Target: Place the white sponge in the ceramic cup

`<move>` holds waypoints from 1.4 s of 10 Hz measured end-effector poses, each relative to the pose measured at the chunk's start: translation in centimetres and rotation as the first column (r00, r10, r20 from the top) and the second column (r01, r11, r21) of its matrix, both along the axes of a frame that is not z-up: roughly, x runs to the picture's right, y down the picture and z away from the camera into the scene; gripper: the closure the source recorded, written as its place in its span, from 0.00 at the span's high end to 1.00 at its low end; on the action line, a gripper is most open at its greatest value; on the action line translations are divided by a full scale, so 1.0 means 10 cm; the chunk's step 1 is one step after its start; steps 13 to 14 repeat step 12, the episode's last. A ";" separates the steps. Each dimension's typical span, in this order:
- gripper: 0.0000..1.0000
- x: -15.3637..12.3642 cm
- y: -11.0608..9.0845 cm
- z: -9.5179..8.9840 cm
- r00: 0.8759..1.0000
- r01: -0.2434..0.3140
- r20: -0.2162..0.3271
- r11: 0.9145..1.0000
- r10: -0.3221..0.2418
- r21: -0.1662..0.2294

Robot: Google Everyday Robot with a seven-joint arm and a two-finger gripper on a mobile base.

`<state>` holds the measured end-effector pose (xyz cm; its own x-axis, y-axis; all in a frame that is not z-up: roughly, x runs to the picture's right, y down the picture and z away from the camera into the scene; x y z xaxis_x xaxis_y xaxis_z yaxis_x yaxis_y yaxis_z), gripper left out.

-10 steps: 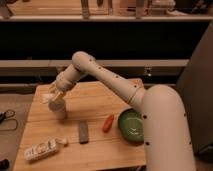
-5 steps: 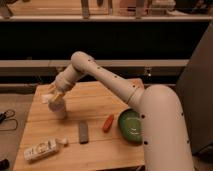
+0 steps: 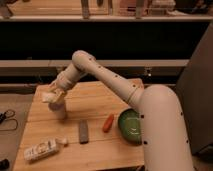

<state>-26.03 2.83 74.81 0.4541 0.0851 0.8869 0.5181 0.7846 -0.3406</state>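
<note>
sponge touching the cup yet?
Cannot tell. In the camera view the gripper holds the white sponge right above the ceramic cup; they overlap, so no clear contact or gap shows.

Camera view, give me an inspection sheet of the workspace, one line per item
Surface: wooden table.
Job's things: sponge at the gripper, above the cup near the table's left edge.
Clutter: grey block, orange-red object, green bowl, bottle lying at the front left.
Grippers: gripper directly over the cup.
Cables: dark cable on the floor, left.
Surroundings: counter and shelving behind.
</note>
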 end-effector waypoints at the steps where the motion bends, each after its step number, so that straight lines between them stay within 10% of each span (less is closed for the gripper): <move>1: 0.80 0.04 -0.04 0.00 1.000 0.003 0.001 1.000 -0.003 -0.001; 9: 0.10 0.04 -0.04 0.11 1.000 -0.025 -0.012 0.999 0.025 -0.032; 14: 0.01 0.10 0.15 0.15 1.000 -0.028 -0.003 0.998 0.028 -0.059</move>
